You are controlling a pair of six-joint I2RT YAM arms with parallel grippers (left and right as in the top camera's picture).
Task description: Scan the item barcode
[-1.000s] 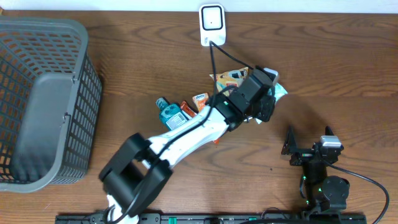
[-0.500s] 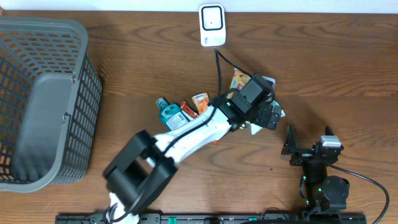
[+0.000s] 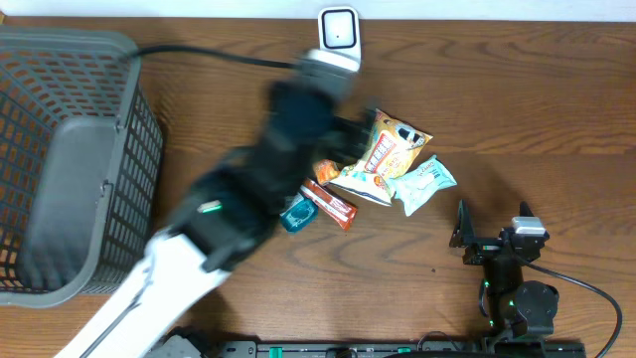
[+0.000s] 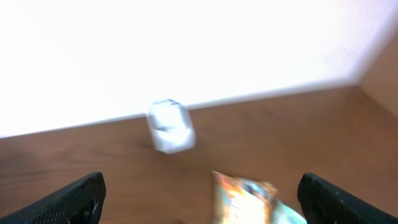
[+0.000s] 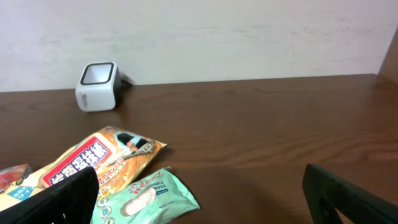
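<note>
Basket (image 3: 30, 109): grey mesh, stands at the left edge of the tabletop (image 3: 556, 109)
Left arm (image 3: 229, 199): very blurred, it reaches from the front edge up across the middle toward the back
Left gripper (image 4: 199, 186): the fingers are spread wide with nothing between them; it is above the wood, facing the back edge
Teal bottle (image 3: 296, 214): near the middle, partly hidden under the left arm
Red bar (image 3: 333, 204): lies flat just beside the teal bottle, on its right side
Barcode scanner (image 3: 338, 35): small white box at the back edge, about in the middle, well apart from the items
Snack bag (image 3: 386, 151): orange and yellow, lies flat right of the middle, free of both grippers
Wipes packet (image 3: 425, 182): pale green, lies flat just beside the snack bag, on its right and lower side
Right gripper (image 5: 199, 186): the fingers are spread wide and hold nothing; it is near the front right corner, apart from the packets
</note>
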